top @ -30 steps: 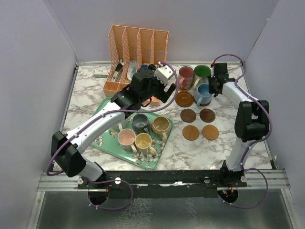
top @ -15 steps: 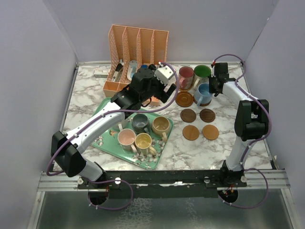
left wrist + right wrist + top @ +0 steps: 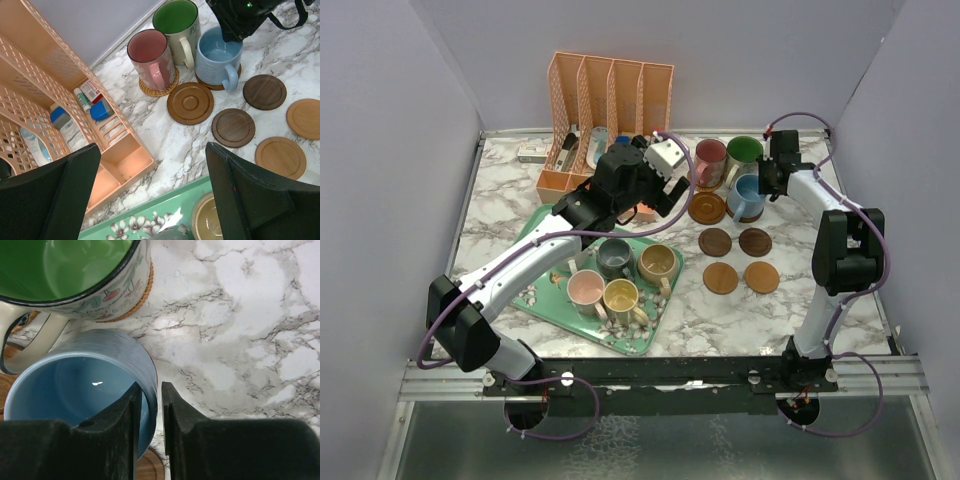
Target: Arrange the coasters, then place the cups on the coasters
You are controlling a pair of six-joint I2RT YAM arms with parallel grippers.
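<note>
Right gripper point(image 3: 150, 390) is down on the blue mug point(image 3: 216, 55), one jaw inside the rim and one outside, both close against the wall. Whether they are pinching it or standing loose, I cannot tell from here. The mug sits upright on a dark coaster point(image 3: 212, 85), just beside the green-lined floral mug point(image 3: 176, 25) and the pink-lined mug point(image 3: 150, 57), each on a woven coaster of its own. So three cups look placed at the far side of the marble table point(image 3: 510, 200).

Five bare coasters point(image 3: 190, 103) lie just beside them: the ringed brown one nearest the pink-lined mug, two dark ones and two light ones beyond it. The arranging looks done and the cup-placing is underway.

Left gripper point(image 3: 150, 195) hangs wide open with nothing between its fingers, above the gap between the orange file organiser point(image 3: 610, 100) and the green floral tray point(image 3: 545, 300). On that tray wait a grey mug point(image 3: 614, 258), a tan one point(image 3: 658, 263), a pink one point(image 3: 586, 288) and a yellow one point(image 3: 620, 296). That makes seven cups I can count.

Next up, by my reckoning: the right jaws need to spread clear of the rim and lift straight up, so the blue mug is not dragged off its coaster or knocked into the floral mug. Then a tray mug goes to a bare coaster.
</note>
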